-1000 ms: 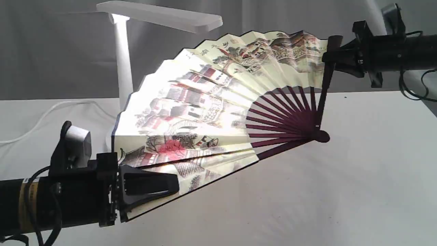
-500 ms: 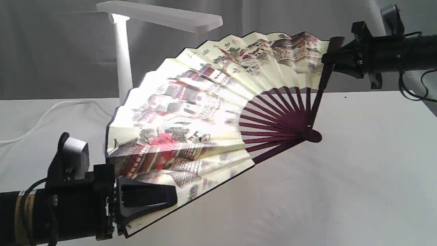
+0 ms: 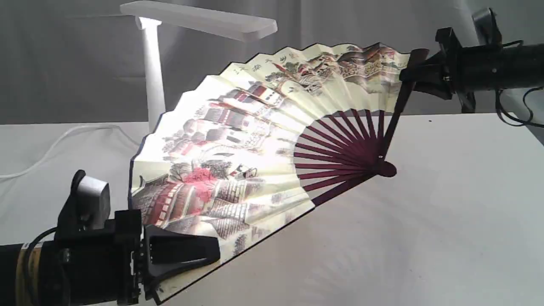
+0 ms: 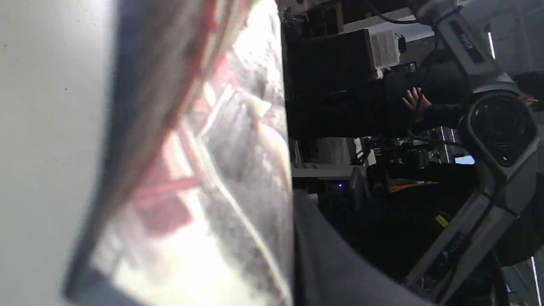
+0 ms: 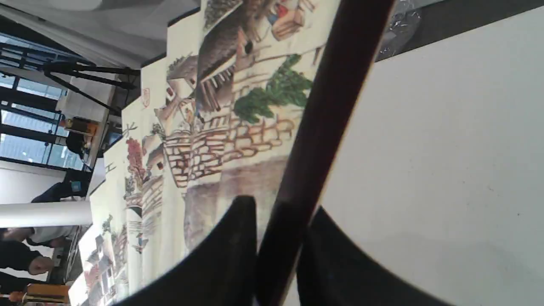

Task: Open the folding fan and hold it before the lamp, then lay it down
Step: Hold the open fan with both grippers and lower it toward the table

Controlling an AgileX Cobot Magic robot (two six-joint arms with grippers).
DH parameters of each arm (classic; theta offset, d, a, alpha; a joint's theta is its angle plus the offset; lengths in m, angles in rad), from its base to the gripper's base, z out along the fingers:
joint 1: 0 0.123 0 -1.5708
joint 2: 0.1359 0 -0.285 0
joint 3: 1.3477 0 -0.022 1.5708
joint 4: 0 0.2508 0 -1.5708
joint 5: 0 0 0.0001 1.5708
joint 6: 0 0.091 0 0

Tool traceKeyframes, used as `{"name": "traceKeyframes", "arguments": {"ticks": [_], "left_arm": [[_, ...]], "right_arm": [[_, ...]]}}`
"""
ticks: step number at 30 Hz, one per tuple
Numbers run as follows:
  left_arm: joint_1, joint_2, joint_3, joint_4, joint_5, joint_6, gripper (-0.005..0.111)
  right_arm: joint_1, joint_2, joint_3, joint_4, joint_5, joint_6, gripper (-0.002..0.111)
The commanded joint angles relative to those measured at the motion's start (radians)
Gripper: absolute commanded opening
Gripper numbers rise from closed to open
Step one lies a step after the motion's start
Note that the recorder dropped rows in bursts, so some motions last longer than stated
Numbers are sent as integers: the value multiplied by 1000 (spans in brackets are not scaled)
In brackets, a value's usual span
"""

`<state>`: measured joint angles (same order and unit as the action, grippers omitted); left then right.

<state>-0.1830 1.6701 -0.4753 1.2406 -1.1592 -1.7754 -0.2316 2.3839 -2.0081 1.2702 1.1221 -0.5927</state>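
Right gripper (image 3: 409, 77): black fingers clamped on the upper guard of the cream pleated-paper folding fan (image 3: 255, 140) with maroon wooden ribs.
Left gripper (image 3: 204, 255): closed on the fan's lower guard edge.
Fan: spread wide, held between both arms.
Behind it: slim white plastic desk lamp (image 3: 153, 72), on the white table (image 3: 446, 204).

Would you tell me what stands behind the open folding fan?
The white desk lamp stands behind the folding fan: its flat head and upper column show, while the fan's paper covers the lower column and base.
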Motion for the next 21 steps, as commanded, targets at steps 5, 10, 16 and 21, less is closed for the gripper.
{"name": "traceKeyframes", "arguments": {"ticks": [5, 10, 16, 21], "left_arm": [[-2, -19, 46, 78, -62, 57, 0], [-2, -19, 46, 78, -62, 57, 0], [-2, -19, 57, 98, -62, 46, 0], [-2, -28, 79, 96, -62, 48, 0]], "right_arm": [[-27, -3, 0, -55, -165, -33, 0], [-27, -3, 0, -55, -133, -29, 0], [-27, -3, 0, -55, -109, -34, 0], [-27, -3, 0, -55, -74, -34, 0]]}}
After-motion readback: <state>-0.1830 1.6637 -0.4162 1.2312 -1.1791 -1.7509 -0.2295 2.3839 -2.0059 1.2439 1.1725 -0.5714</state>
